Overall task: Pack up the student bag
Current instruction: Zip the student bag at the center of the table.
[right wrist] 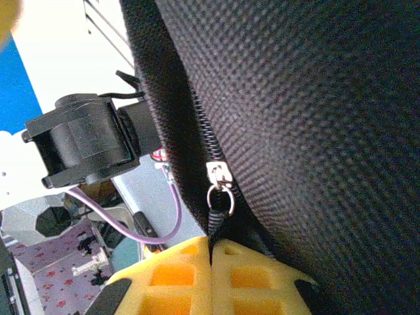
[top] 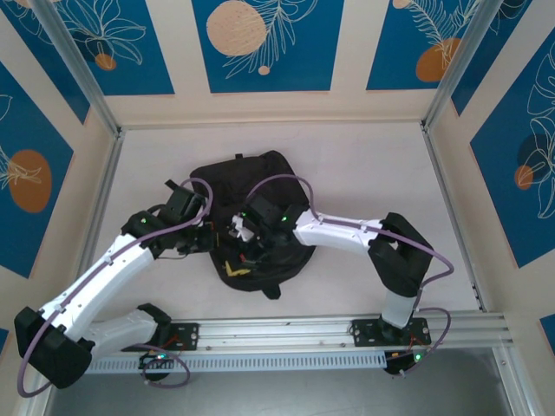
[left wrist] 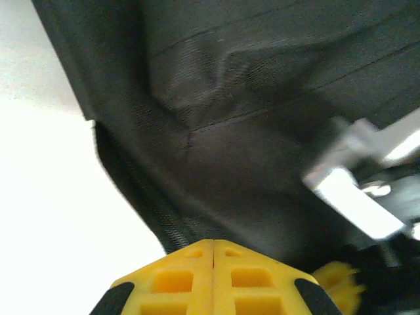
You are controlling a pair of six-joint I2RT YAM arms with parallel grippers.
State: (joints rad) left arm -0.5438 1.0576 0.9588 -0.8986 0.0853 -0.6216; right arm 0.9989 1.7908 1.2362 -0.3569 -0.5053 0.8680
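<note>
The student bag (top: 251,186), a black fabric backpack, lies flat in the middle of the table. Both arms reach over its near half. My right gripper (right wrist: 211,241) is shut on the black pull cord hanging from the ring of the zipper slider (right wrist: 218,174), with the coarse black weave of the bag (right wrist: 315,131) to the right. My left gripper (left wrist: 213,243) is shut, its yellow fingertips meeting at the bag's zipper edge (left wrist: 164,226), apparently pinching it. From above, the left gripper (top: 217,247) and the right gripper (top: 245,241) sit close together on the bag.
White tabletop (top: 364,173) surrounds the bag, ringed by blue patterned walls and metal posts. A rail (top: 286,334) runs along the near edge at the arm bases. The left arm's black wrist (right wrist: 85,144) sits just beyond the bag's edge. Part of the right gripper's metal body (left wrist: 354,197) is close by.
</note>
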